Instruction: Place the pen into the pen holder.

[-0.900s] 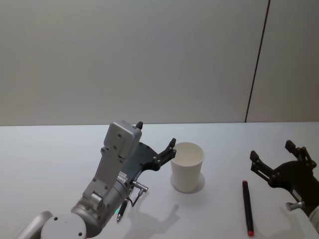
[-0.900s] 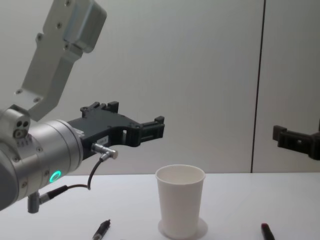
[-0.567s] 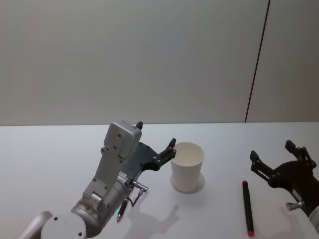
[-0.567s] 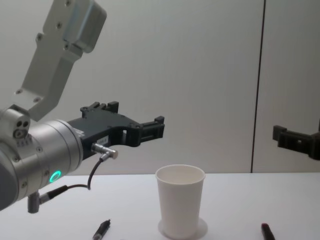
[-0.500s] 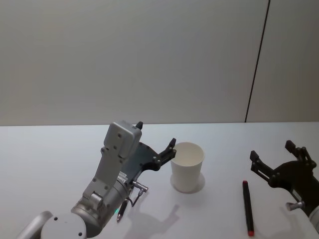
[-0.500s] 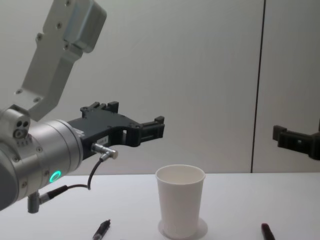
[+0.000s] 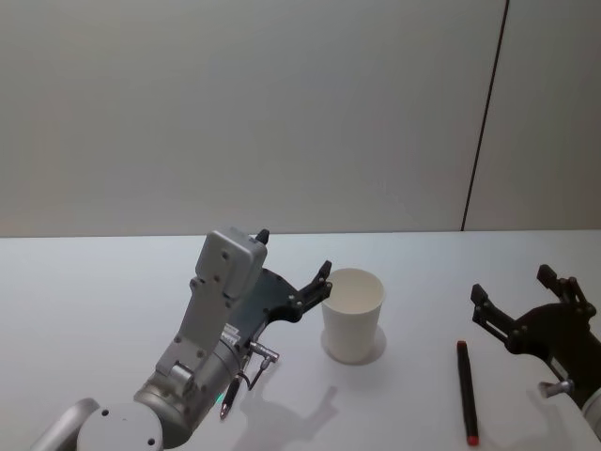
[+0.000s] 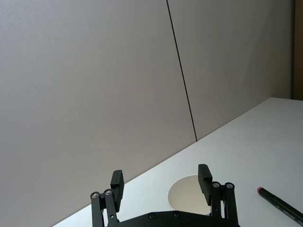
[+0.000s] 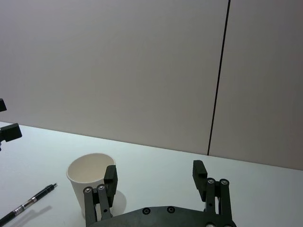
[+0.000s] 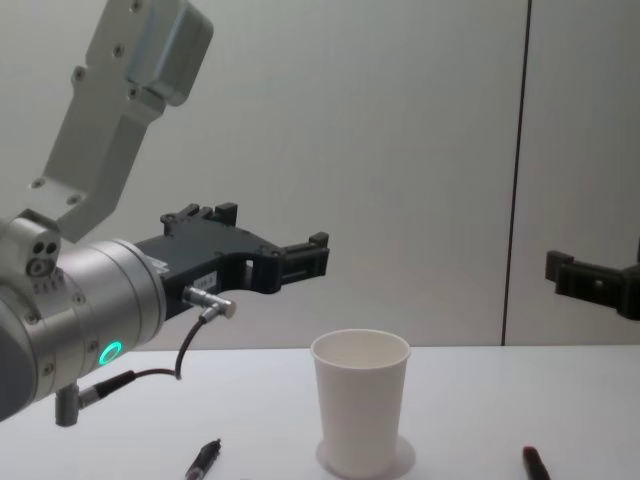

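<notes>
**Both grippers wide, two pens flat on the table**

The left gripper (image 7: 294,254) hangs above the table (image 7: 94,301), fingers wide and empty, just left of the pen holder (image 7: 352,315); the right gripper (image 7: 513,285), also wide and empty, is well to the right. The holder stands upright, with free table around; the red-ended pen (image 7: 465,390) lies between holder and right gripper, long axis near-to-far, red end toward the robot; a black pen (image 10: 203,462) lies under the left arm.

Plain pale wall (image 7: 235,113) with a thin dark vertical seam (image 7: 484,122) toward the right, white tabletop (image 7: 94,301) below.
</notes>
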